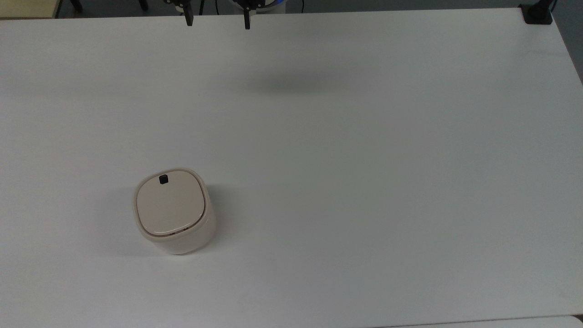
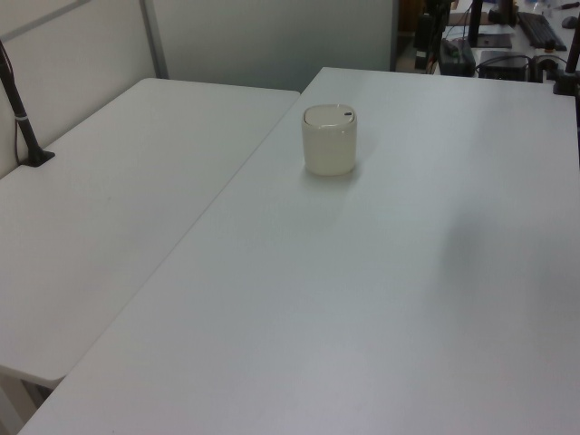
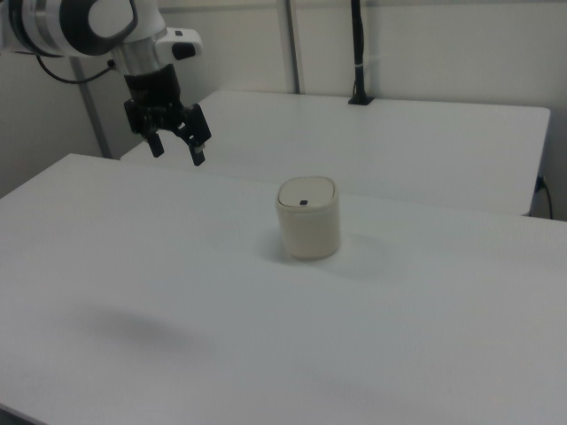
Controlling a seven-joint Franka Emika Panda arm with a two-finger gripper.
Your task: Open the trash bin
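**Trash bin: lid shut, approach not yet begun**

Fingers (image 3: 175, 149): spread wide apart, holding nothing, hanging high above the table (image 1: 364, 159) and well apart from the bin.
Trash bin (image 1: 174, 210): one, upright on the table, towards the top view's lower left.
Button (image 1: 163, 179): one, black, at the lid edge.
Step, judged: reaching the bin. Next move calls for descending onto the button and pressing.

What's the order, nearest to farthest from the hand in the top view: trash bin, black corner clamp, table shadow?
1. shadow, just below-right of the hand
2. trash bin, lower left
3. black clamp, far right corner
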